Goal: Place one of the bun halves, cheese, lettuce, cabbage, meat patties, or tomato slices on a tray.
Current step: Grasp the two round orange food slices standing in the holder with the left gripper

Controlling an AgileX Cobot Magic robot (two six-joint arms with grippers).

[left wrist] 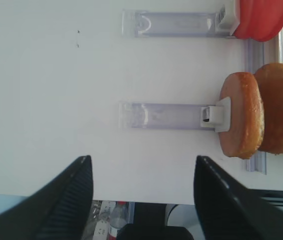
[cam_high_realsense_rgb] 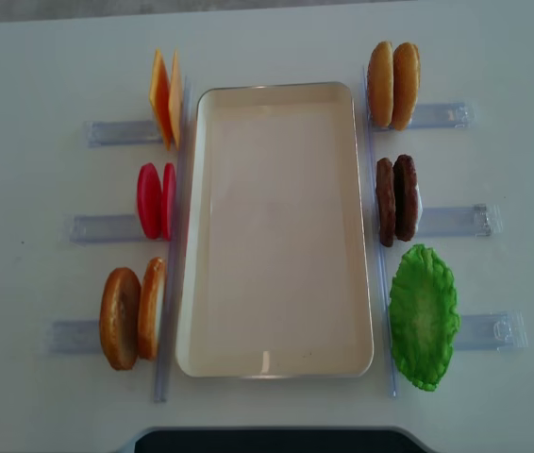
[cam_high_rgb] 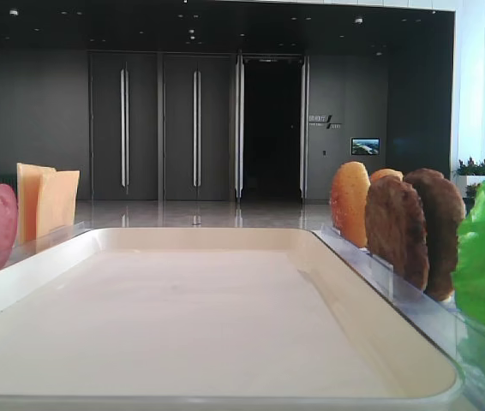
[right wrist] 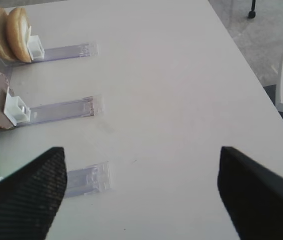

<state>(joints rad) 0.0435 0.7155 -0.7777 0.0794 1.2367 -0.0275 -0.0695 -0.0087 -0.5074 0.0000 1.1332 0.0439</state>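
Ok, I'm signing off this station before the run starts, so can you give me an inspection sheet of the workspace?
Surface: white table, bare around the racks.
Job's things: cream rectangular tray, nothing on it. Yellow-orange cheese slices, pinkish-red tomato slices and golden bun halves stand on its left; second bun pair, dark brown meat patties and green lettuce leaf on its right.
Clutter: clear plastic racks only.
Grippers: left tool open, holding nothing; right tool open, holding nothing.
Cables: a black one below the table's front edge.
Surroundings: dark panelled wall with doors.
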